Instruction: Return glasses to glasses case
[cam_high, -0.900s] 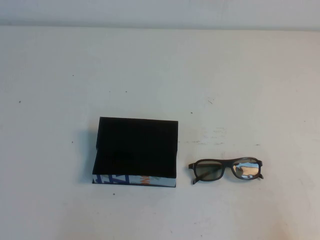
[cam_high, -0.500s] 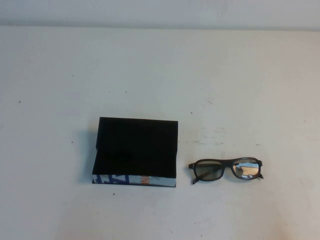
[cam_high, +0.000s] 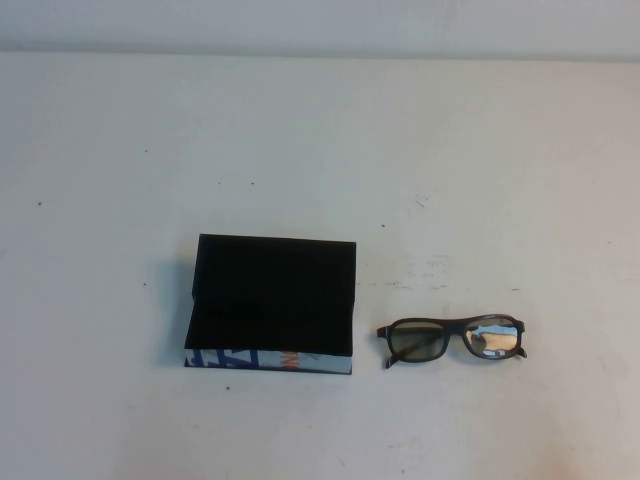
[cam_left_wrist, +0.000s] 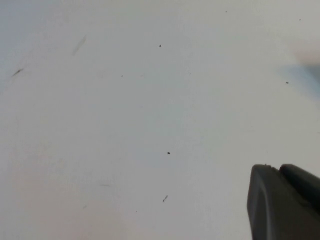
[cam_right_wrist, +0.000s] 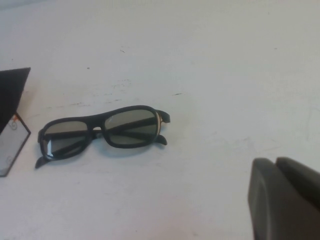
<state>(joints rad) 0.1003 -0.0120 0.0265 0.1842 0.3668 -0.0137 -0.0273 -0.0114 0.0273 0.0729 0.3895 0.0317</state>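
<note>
The glasses case (cam_high: 272, 300) lies on the white table left of centre, black on top, with its blue, white and orange printed side facing the near edge. The glasses (cam_high: 452, 340) lie folded on the table just right of the case, apart from it. In the right wrist view the glasses (cam_right_wrist: 102, 131) lie ahead of my right gripper (cam_right_wrist: 275, 160), which is shut and empty, well short of them; a corner of the case (cam_right_wrist: 11, 120) shows at the edge. My left gripper (cam_left_wrist: 277, 167) is shut and empty over bare table. Neither arm shows in the high view.
The white table (cam_high: 320, 150) has only small dark specks and scuffs, with a pale wall along the far edge. Nothing else stands near the case or the glasses.
</note>
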